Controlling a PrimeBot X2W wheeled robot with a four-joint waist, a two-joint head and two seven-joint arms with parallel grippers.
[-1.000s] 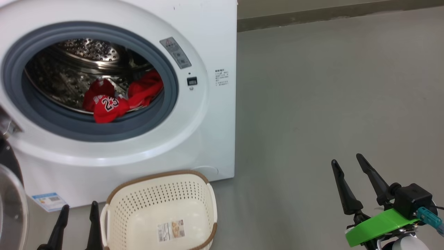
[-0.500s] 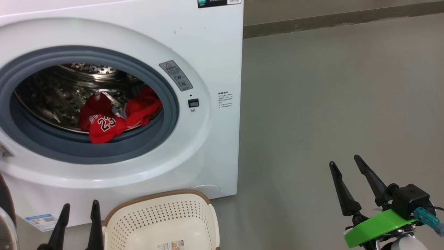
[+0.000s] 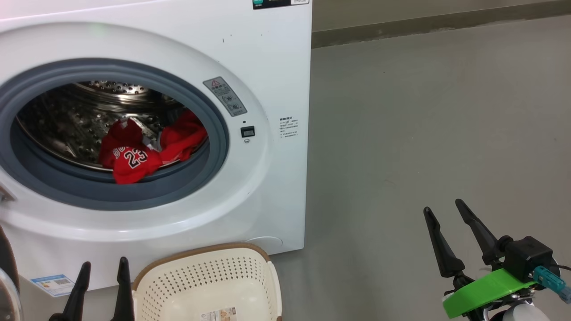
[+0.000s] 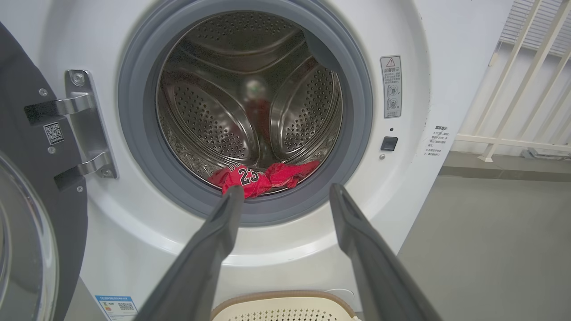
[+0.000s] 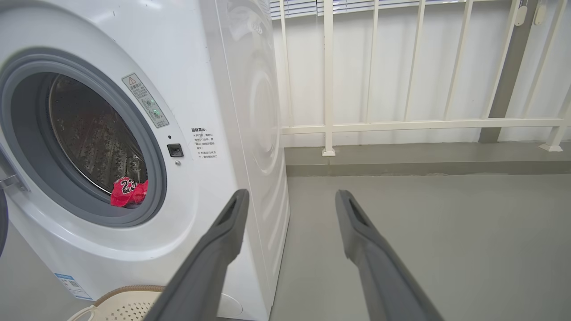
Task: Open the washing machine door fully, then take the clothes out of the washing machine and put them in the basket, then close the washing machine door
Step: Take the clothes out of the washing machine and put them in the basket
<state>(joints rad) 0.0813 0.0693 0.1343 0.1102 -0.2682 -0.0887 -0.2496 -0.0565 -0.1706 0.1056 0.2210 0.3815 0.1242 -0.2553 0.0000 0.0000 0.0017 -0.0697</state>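
I see bare grey floor point(image 3: 424, 111) running to a white railing point(image 5: 401, 125) at the far side. The washing machine point(image 3: 267, 67) stands on the left, its door point(image 4: 26, 223) open at far left. The basket point(image 3: 205, 276) sits near, below the opening. The clothes point(image 3: 134, 160) lie at the drum's front. The left gripper point(image 3: 104, 262) and right gripper point(image 3: 443, 205) are spread, holding nothing.

One washing machine point(image 3: 276, 67), one basket point(image 3: 200, 274), two red garments point(image 3: 131, 162), two hands point(image 3: 443, 205).
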